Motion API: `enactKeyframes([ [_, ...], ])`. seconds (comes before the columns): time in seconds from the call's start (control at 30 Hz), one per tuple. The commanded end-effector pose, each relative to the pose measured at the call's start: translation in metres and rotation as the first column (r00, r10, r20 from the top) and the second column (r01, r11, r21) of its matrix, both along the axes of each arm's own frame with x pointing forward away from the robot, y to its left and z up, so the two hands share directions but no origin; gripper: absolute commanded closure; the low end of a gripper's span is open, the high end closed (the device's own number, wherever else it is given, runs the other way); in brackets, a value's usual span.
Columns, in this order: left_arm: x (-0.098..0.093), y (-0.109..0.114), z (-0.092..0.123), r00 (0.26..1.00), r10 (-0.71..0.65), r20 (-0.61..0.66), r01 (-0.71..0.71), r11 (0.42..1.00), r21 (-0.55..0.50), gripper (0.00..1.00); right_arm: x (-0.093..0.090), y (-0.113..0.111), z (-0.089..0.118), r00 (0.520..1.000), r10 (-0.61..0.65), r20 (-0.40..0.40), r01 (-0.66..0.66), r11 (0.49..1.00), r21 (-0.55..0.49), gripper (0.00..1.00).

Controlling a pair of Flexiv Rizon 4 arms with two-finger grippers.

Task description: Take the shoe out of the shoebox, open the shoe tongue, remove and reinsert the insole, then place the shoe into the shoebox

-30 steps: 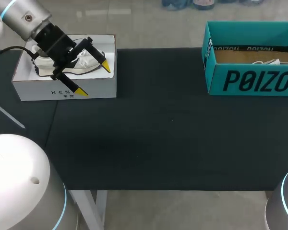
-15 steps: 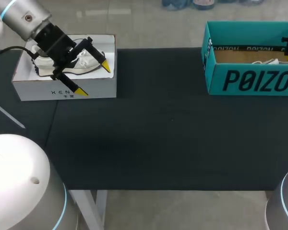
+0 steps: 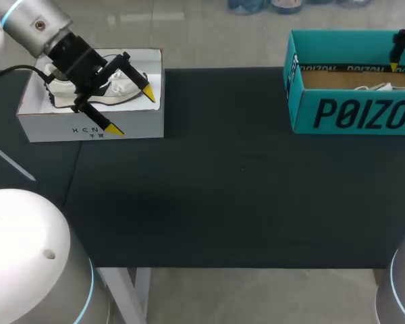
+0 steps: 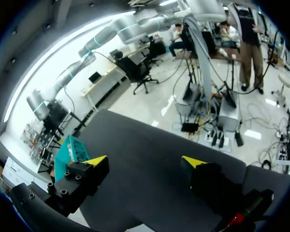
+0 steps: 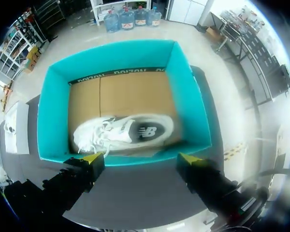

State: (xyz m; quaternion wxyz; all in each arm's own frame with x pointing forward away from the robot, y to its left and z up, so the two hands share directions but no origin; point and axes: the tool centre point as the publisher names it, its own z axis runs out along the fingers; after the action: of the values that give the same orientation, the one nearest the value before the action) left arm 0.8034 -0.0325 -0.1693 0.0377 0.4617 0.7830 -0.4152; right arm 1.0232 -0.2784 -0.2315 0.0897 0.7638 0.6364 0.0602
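Observation:
A white sneaker [image 5: 123, 133] lies on its side on the cardboard floor of the teal shoebox [image 5: 50, 121], whose front wall [image 3: 351, 111] faces the head view at the table's back right. My right gripper [image 5: 142, 160] hangs open above the box's near wall with nothing between its fingers; one yellow fingertip [image 3: 393, 66] shows over the box. At the back left a white shoebox [image 3: 88, 128] holds another white shoe [image 3: 121, 89]. My left gripper [image 3: 130, 110] is open above that box's front right corner and holds nothing.
The black table mat [image 3: 236, 196] stretches between the two boxes. In the left wrist view the left gripper [image 4: 145, 162] looks across the mat [image 4: 150, 145] toward the teal shoebox [image 4: 70, 152]. The white shoebox [image 5: 14, 128] shows off to the side in the right wrist view.
My right gripper has come further into the head view, rising over the teal shoebox. The left arm has kept still.

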Motion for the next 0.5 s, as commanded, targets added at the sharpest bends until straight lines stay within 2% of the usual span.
enactKeyframes([
  [0.03,0.000,0.000,0.000,1.000,0.000,0.001,0.000,1.000,0.002,0.00,-0.006,0.000,0.000,1.000,0.000,0.027,0.000,1.000,-0.002,0.00],
  [0.23,0.000,0.000,0.000,1.000,0.000,0.001,0.000,1.000,0.002,0.00,-0.006,0.000,0.000,1.000,0.000,0.027,0.000,1.000,-0.002,0.00],
  [0.3,0.003,0.020,0.010,0.979,-0.085,0.184,0.042,0.973,0.229,0.00,-0.006,0.000,0.000,1.000,0.000,0.027,0.000,1.000,-0.002,0.00],
  [0.4,0.009,0.063,0.018,0.922,-0.213,0.324,0.088,0.929,0.360,0.00,-0.006,0.000,0.000,1.000,0.000,0.027,0.000,1.000,-0.002,0.00],
  [0.5,0.012,0.108,0.012,0.801,-0.417,0.429,0.154,0.836,0.526,0.00,-0.006,0.000,0.000,1.000,0.000,0.027,0.000,1.000,-0.002,0.00],
])
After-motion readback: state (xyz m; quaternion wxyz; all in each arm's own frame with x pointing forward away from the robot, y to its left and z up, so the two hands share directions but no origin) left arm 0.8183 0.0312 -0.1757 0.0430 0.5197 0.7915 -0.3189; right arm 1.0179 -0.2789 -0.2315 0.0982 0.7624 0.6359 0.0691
